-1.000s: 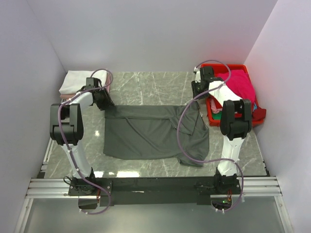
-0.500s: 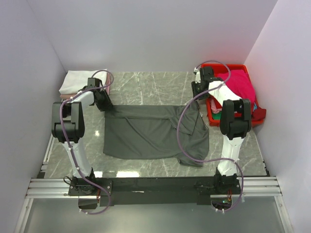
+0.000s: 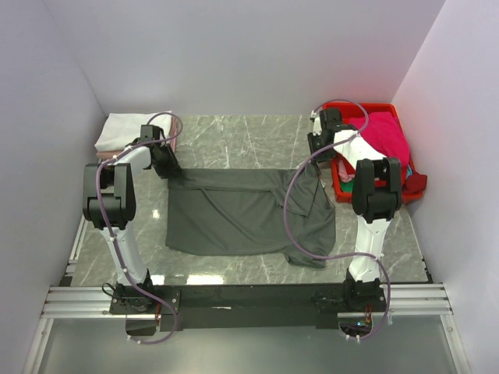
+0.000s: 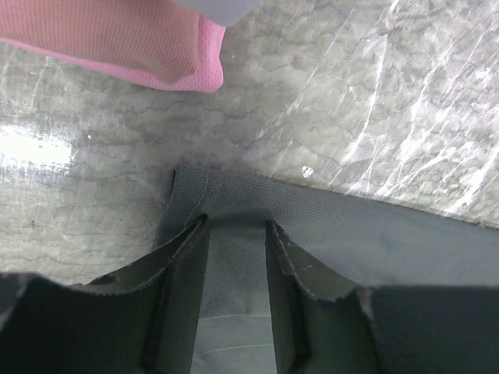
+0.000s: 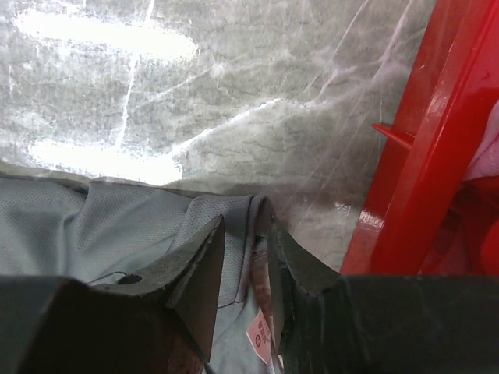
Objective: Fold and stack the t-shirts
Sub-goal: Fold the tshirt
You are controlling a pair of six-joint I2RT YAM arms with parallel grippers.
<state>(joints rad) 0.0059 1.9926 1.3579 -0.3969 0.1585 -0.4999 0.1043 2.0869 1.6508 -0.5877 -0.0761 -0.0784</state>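
A charcoal-grey t-shirt (image 3: 242, 214) lies spread on the marble table. My left gripper (image 3: 168, 167) is down on its far left corner. In the left wrist view the gripper (image 4: 231, 226) is open, its fingertips resting on the grey cloth (image 4: 335, 226), which lies flat across the gap. My right gripper (image 3: 316, 156) is at the shirt's far right corner beside the crate. In the right wrist view that gripper (image 5: 245, 226) stands open but narrow around a raised fold of grey cloth (image 5: 101, 218) with a label. A folded white t-shirt (image 3: 125, 128) tops a pink one (image 4: 132, 39) at the far left.
The red plastic crate (image 3: 374, 107) stands at the far right, with a magenta t-shirt (image 3: 386, 136) heaped in it. Its red wall (image 5: 437, 117) is just to the right of my right fingers. Walls close the table in on three sides.
The left arm's elbow has shifted slightly to the right. The shirt and the right arm look unchanged from above.
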